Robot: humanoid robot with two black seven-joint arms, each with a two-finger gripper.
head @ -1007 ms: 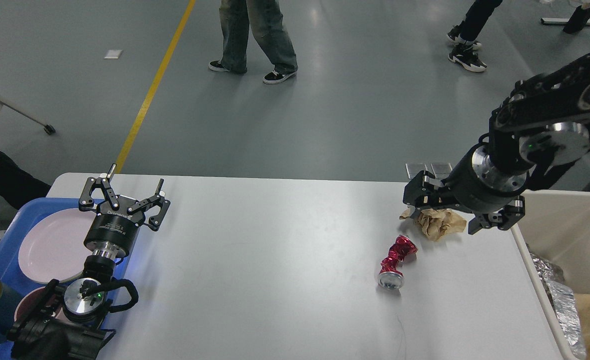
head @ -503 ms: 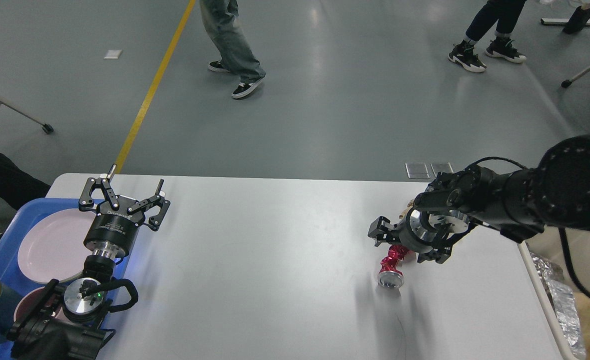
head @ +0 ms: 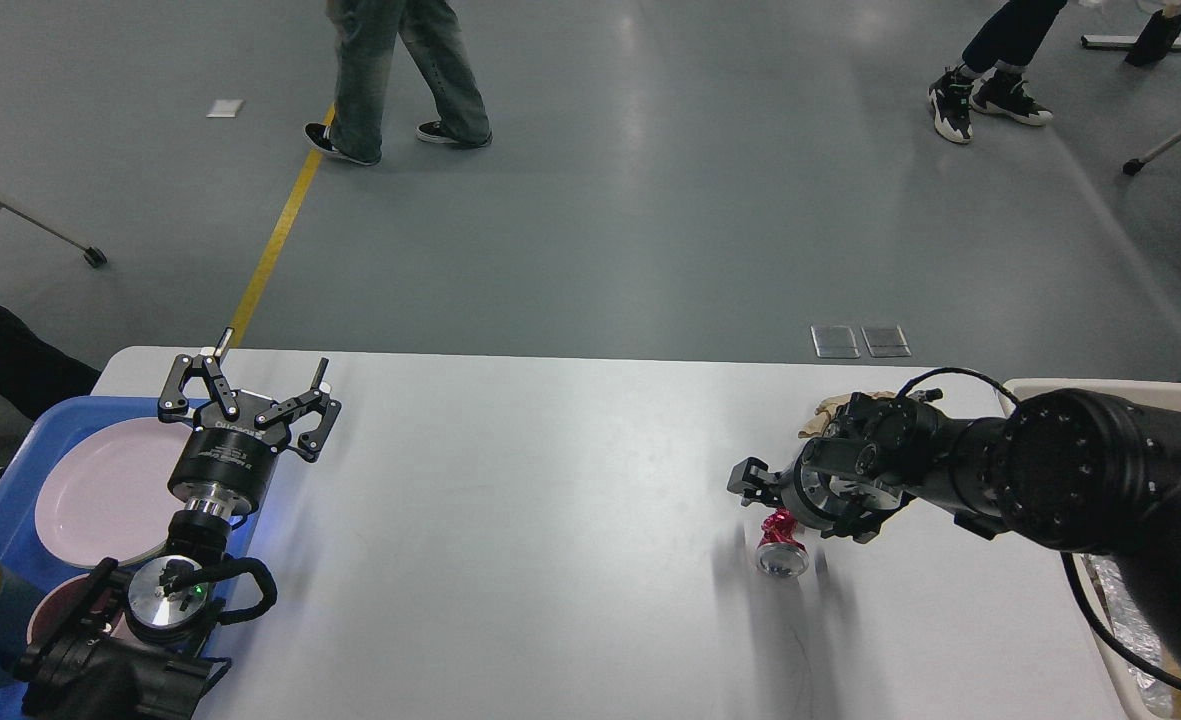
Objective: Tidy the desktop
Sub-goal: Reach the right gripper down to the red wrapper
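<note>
Where the head view looks down, the desktop (head: 550, 520) fills the lower half of the scene, its far edge running across the middle and its rounded far-left corner showing. Near the right edge, the right gripper (head: 795, 505) hangs low over a crushed red can (head: 780, 545) that lies on the white surface; a black finger (head: 747, 480) juts out on the can's left side and another on its right. The gripper is seen nearly end-on, its fingers spread wide around the can, not pressed onto it. Just behind the right wrist, toward the far edge, a bit of crumpled brown paper (head: 822, 412) peeks out. Off the right edge stands a beige bin (head: 1090, 390), only its rim and a strip of wall showing past the arm. Near the far-left corner, the left gripper (head: 250, 385) is held above the surface with its fingers spread wide and nothing between them. Beside it, at the left edge, a blue tray (head: 5, 500) carries a pale pink plate (head: 100, 490).
</note>
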